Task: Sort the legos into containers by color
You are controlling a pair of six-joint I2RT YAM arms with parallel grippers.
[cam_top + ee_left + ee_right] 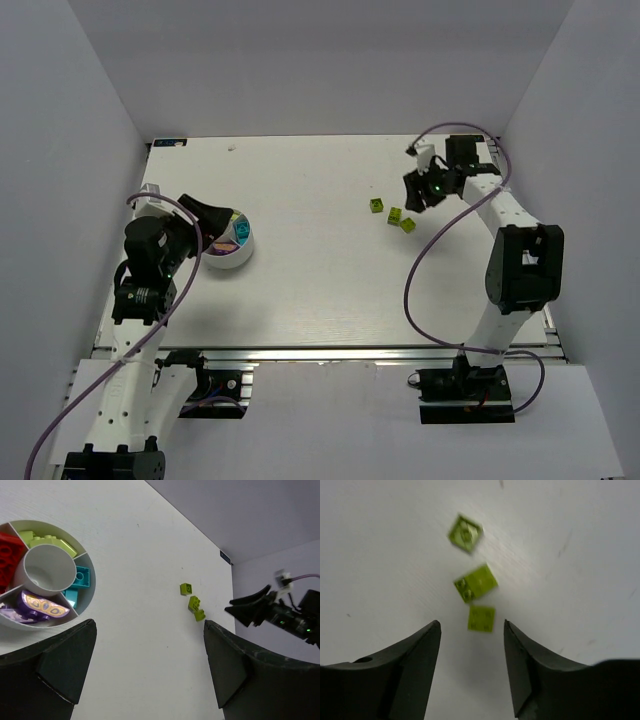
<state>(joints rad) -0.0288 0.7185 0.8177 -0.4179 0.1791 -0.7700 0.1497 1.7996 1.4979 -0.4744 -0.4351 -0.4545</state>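
No text can be read; the small blue label (170,142) at the worktop's (300,290) far-left corner is too small.

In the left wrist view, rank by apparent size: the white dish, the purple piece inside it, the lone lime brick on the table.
1. white dish
2. purple piece
3. lone lime brick, though it lies farther from the camera

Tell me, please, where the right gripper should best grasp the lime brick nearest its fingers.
Pinch the nearest lime brick across the two side faces turned toward the open jaws of the right gripper, coming straight down. It lies flat, roughly square to them, while the middle lime brick crowds its far edge, so a near-far pinch would likely bump it.
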